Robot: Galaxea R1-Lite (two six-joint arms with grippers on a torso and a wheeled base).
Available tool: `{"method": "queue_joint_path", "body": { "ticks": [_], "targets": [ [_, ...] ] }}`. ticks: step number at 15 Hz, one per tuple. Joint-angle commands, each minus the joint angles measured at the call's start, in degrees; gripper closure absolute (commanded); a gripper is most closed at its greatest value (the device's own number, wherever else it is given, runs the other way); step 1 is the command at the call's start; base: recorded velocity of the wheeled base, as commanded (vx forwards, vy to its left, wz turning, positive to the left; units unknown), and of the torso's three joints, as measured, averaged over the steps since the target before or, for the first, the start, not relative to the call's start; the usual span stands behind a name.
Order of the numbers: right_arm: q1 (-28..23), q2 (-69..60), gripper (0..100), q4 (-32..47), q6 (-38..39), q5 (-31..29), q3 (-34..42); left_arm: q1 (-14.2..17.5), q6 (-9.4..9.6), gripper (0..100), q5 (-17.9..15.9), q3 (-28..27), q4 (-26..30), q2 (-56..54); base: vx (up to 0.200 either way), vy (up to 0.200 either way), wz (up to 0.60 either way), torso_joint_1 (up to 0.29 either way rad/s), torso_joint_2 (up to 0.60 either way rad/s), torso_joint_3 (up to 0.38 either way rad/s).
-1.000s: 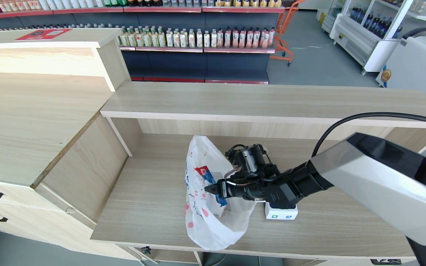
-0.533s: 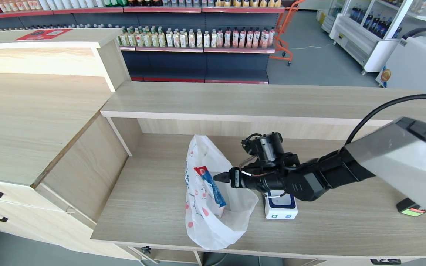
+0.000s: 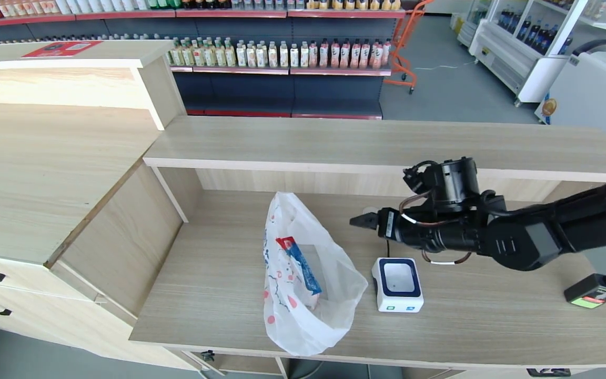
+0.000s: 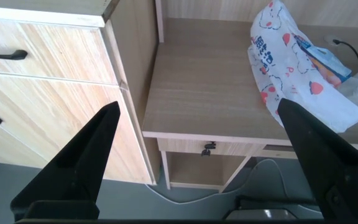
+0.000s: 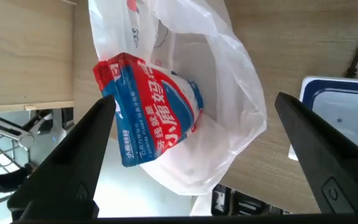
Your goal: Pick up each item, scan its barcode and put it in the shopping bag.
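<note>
A white shopping bag (image 3: 303, 295) with red and blue prints stands open on the lower counter (image 3: 219, 284). A blue and red dental floss package (image 3: 298, 261) leans inside it. My right gripper (image 3: 362, 220) hovers above the counter, to the right of the bag and behind the white barcode scanner (image 3: 397, 284). In the right wrist view the right gripper (image 5: 194, 102) is open and empty, facing the package (image 5: 154, 124), the bag (image 5: 235, 74) and the scanner (image 5: 340, 124). My left gripper (image 4: 199, 106) is open, raised in front of the counter, with the bag (image 4: 291, 56) beyond it.
A small black bottle (image 3: 595, 289) with a green and red label lies at the counter's right end. A raised ledge (image 3: 376, 145) runs behind the work surface. Drawers (image 4: 36, 87) and a taller cabinet stand on the left. Store shelves with bottles are beyond.
My right gripper has drawn back out of the bag, up and to the right, leaving the package inside. The scanner and the black bottle are now uncovered.
</note>
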Motion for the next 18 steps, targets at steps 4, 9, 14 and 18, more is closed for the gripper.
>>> {"method": "queue_joint_path", "body": {
  "ticks": [4, 9, 14, 18],
  "targets": [
    [-6.31, -32.63, 0, 0.67, -18.73, -9.37, 29.12, 0.00, -0.02, 0, 0.01, 0.01, -0.04, -0.02, 0.000, 0.000, 0.00, 0.000, 0.00, 0.000],
    [-11.76, -51.70, 0, 0.41, -19.44, -4.71, 37.47, 0.00, -0.02, 0, 0.09, 0.01, -0.04, -0.02, 0.000, 0.000, 0.00, 0.000, 0.00, 0.000],
    [-18.53, -70.42, 0, 5.50, -19.96, -0.14, 43.88, 0.00, -0.02, 0, 0.01, 0.01, -0.04, -0.02, 0.000, 0.000, 0.00, 0.000, 0.00, 0.000],
    [-16.15, -72.53, 0, 5.77, -21.72, -0.32, 42.92, 0.00, -0.02, 0, 0.01, 0.01, 0.05, -0.02, 0.000, 0.000, 0.00, 0.000, 0.00, 0.000]
  ]
}}
